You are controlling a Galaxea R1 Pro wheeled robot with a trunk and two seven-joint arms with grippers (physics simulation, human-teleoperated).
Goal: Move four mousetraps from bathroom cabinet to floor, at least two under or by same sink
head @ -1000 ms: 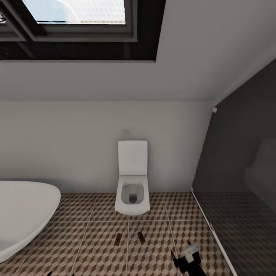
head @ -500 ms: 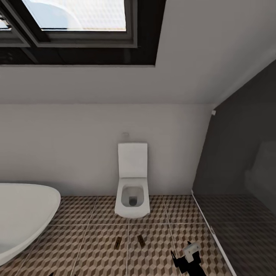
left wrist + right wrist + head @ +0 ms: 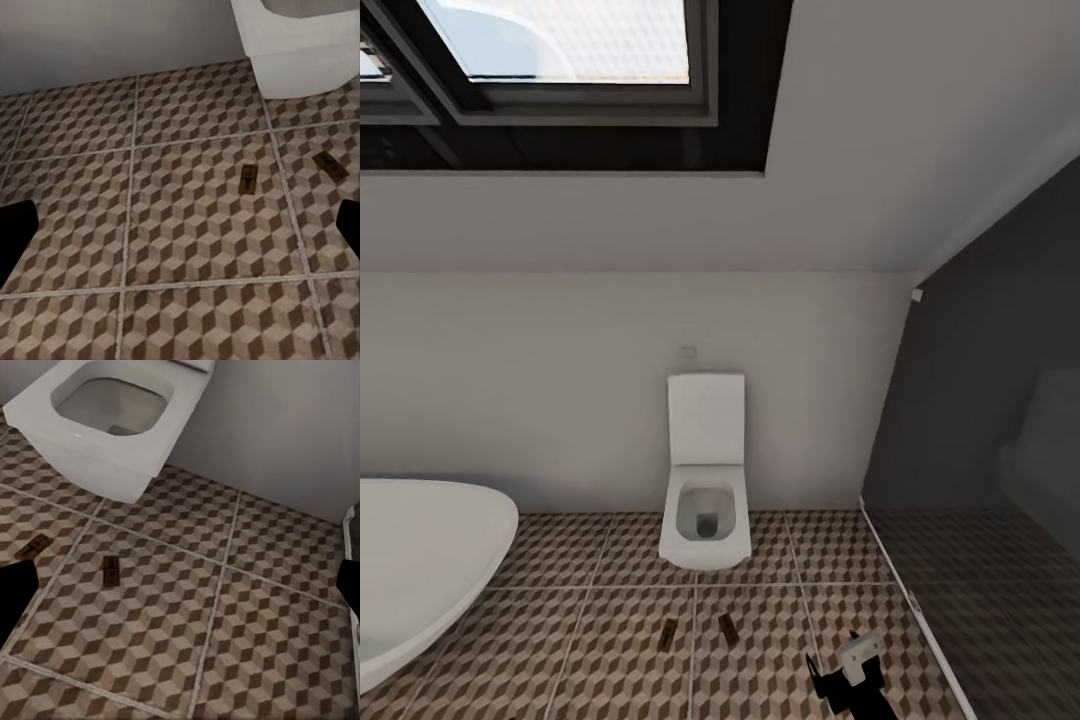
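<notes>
Room: a bathroom with the cube-patterned bathroom floor (image 3: 610, 650), a white toilet (image 3: 706, 500) against the far wall, the rim of a white bathtub (image 3: 420, 560) at the left, a dark window above.
Right claw (image 3: 847, 672): at the near right, well above the tiles; in its wrist view the two dark finger tips (image 3: 15, 585) sit at opposite edges, so it stands wide and holds nothing.
Left claw: its wrist view shows dark tips (image 3: 15, 232) far apart at both edges, so wide and empty too.
Mousetraps: two lie flat on the floor in front of the toilet, one to the left (image 3: 669, 630), one to the right (image 3: 729, 627), near each other but apart; the same pair shows in the left wrist view (image 3: 248, 180) (image 3: 330, 166) and the right wrist view (image 3: 111, 571) (image 3: 33, 546).
Handling: likely very light, stiff, thin wooden boards that slide easily on tile; the wire parts look delicate.
Hold: best pinched across the long edges of the board, clear of the wire.
</notes>
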